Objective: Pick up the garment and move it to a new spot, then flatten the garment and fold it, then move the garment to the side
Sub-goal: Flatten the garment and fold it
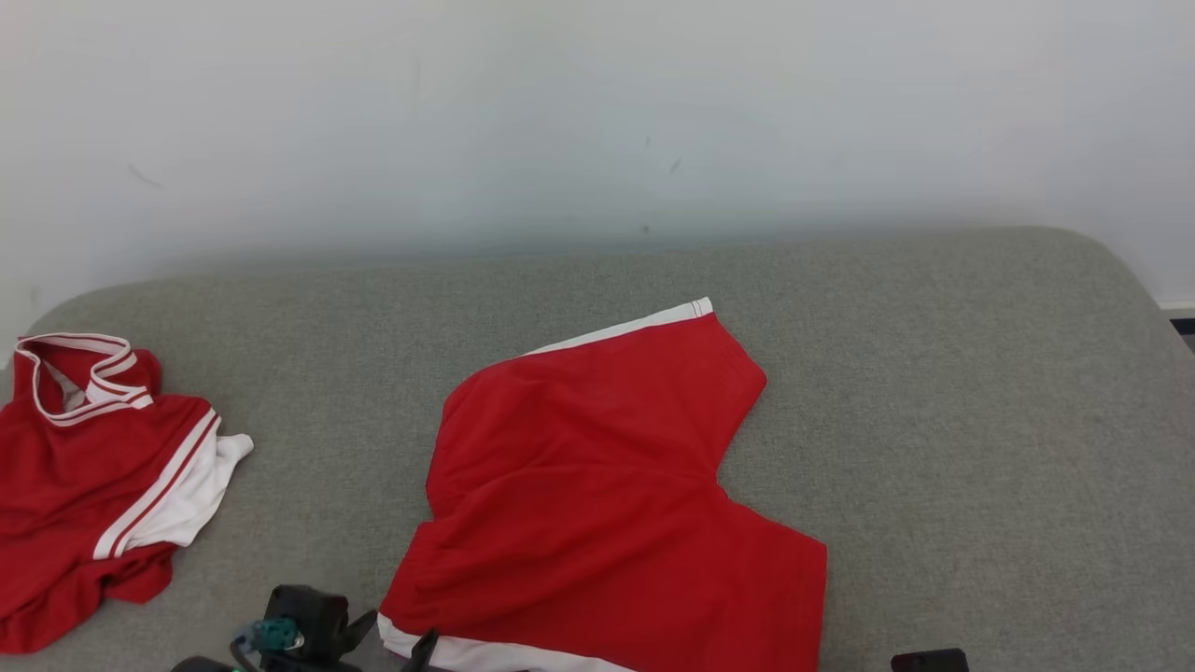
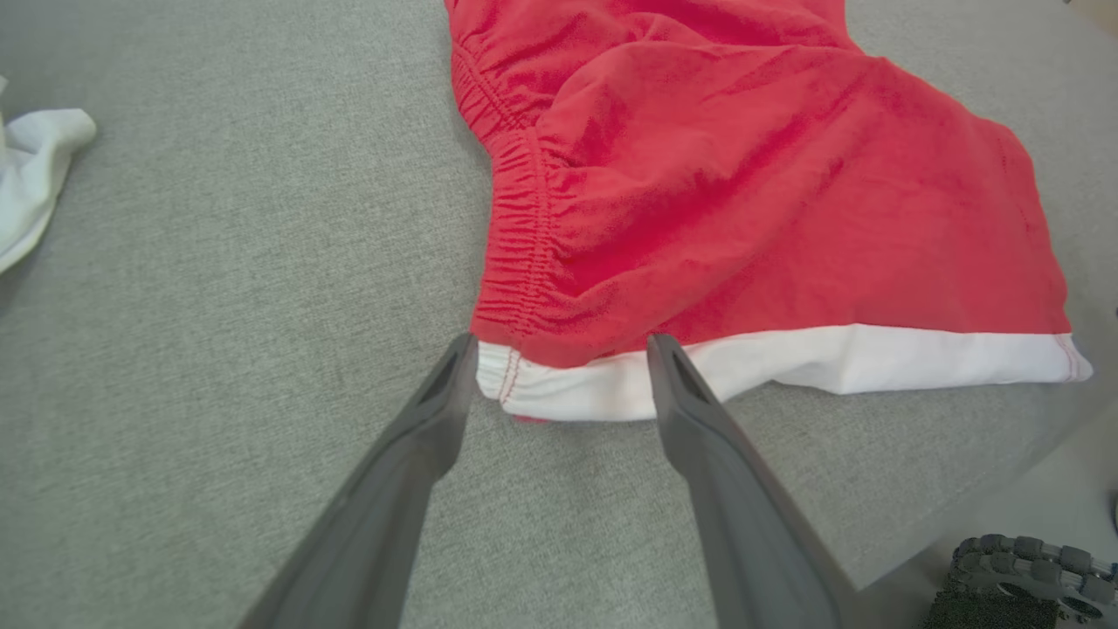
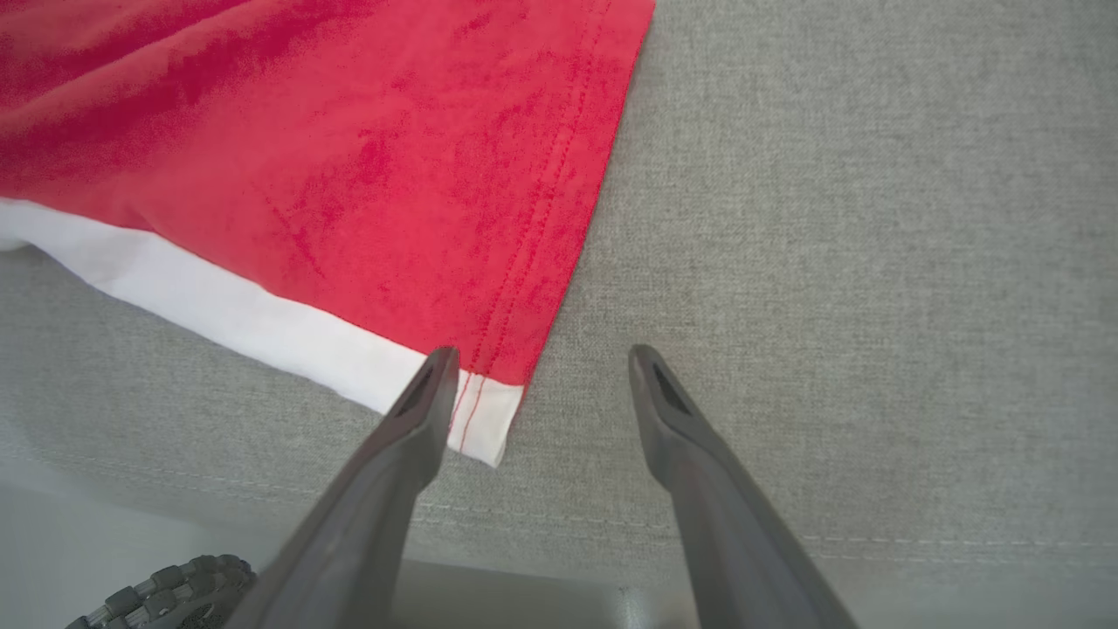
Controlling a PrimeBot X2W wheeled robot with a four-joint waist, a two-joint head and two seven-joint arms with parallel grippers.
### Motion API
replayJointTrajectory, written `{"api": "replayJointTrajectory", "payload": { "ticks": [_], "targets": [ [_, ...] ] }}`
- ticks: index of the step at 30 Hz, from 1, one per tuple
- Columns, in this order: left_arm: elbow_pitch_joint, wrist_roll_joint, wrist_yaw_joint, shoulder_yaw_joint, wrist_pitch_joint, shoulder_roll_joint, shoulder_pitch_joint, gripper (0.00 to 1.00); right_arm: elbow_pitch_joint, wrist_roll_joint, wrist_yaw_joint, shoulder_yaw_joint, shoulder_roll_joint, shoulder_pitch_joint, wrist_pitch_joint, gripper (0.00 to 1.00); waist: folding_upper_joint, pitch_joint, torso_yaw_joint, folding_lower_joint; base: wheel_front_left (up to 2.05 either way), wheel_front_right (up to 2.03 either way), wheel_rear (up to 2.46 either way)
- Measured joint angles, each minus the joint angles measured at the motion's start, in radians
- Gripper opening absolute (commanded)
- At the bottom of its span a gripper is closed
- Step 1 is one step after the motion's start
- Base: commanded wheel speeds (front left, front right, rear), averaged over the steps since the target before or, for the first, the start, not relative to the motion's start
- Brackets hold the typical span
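Note:
The garment (image 1: 597,485) is a pair of red shorts with white side stripes, lying spread on the grey cushion. In the left wrist view my left gripper (image 2: 563,358) is open, its fingertips straddling the near waistband corner (image 2: 524,384) where the white stripe ends. That gripper also peeks in at the head view's bottom edge (image 1: 397,642). In the right wrist view my right gripper (image 3: 541,356) is open over the near leg-hem corner (image 3: 485,424), its left finger just above the white stripe. Neither gripper holds anything.
A second red and white garment (image 1: 93,476) lies crumpled at the cushion's left end, and its white part (image 2: 35,175) shows in the left wrist view. The grey cushion (image 1: 934,420) meets a white wall behind. Its near edge (image 3: 786,542) runs just below the grippers.

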Motion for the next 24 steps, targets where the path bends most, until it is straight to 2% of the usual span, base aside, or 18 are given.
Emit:
{"api": "replayJointTrajectory", "payload": {
  "ticks": [8,9,10,12,14,16,18,21,22,23,24],
  "targets": [
    [0.041,0.006,-0.017,-0.017,0.025,-0.007,-0.053,1.0,0.03,-0.017,-0.001,0.046,0.012,-0.004,0.055,1.0,0.0,0.027,-0.011,0.0,0.0,0.0,0.0],
    [0.045,0.007,-0.025,-0.019,0.026,-0.009,-0.06,1.0,0.032,-0.017,-0.001,0.047,0.015,-0.005,0.062,0.98,0.0,0.031,-0.011,0.0,0.0,0.0,0.0],
    [0.048,0.007,-0.025,-0.023,0.027,-0.014,-0.069,1.0,0.034,-0.017,-0.001,0.047,0.016,-0.005,0.064,0.91,0.0,0.036,-0.012,0.0,0.0,0.0,0.0],
    [0.056,0.007,-0.025,-0.03,0.027,-0.027,-0.086,1.0,0.041,-0.017,-0.001,0.049,0.019,-0.01,0.076,0.71,0.0,0.045,-0.011,0.0,0.0,0.0,0.0],
    [0.073,0.007,-0.033,-0.034,0.027,-0.039,-0.096,1.0,0.053,-0.019,-0.001,0.055,0.02,-0.027,0.084,0.67,0.0,0.051,-0.009,0.0,0.0,0.0,0.0],
    [0.086,0.007,-0.033,-0.037,0.027,-0.04,-0.096,1.0,0.06,-0.019,-0.001,0.056,0.023,-0.041,0.09,0.54,0.0,0.054,-0.009,0.0,0.0,0.0,0.0],
    [0.096,0.007,-0.034,-0.037,0.027,-0.04,-0.096,1.0,0.063,-0.019,-0.001,0.056,0.026,-0.051,0.095,0.47,0.0,0.056,-0.008,0.0,0.0,0.0,0.0],
    [0.113,0.007,-0.041,-0.04,0.027,-0.039,-0.111,1.0,0.073,-0.019,-0.001,0.056,0.029,-0.062,0.098,0.45,0.0,0.056,-0.006,0.0,0.0,0.0,0.0],
    [0.115,0.007,-0.042,-0.041,0.027,-0.039,-0.111,1.0,0.074,-0.019,-0.001,0.055,0.03,-0.066,0.099,0.41,0.0,0.056,-0.005,0.0,0.0,0.0,0.0],
    [0.118,0.007,-0.042,-0.043,0.027,-0.039,-0.111,1.0,0.075,-0.019,-0.001,0.054,0.03,-0.068,0.099,0.33,-0.0001,0.056,-0.003,-0.0001,0.0,0.0,0.0],
    [0.121,0.007,-0.043,-0.045,0.027,-0.04,-0.112,1.0,0.076,-0.019,-0.001,0.051,0.03,-0.066,0.099,0.0,-0.0001,0.056,-0.002,-0.0002,0.0,0.0,0.0]
  ]
}}
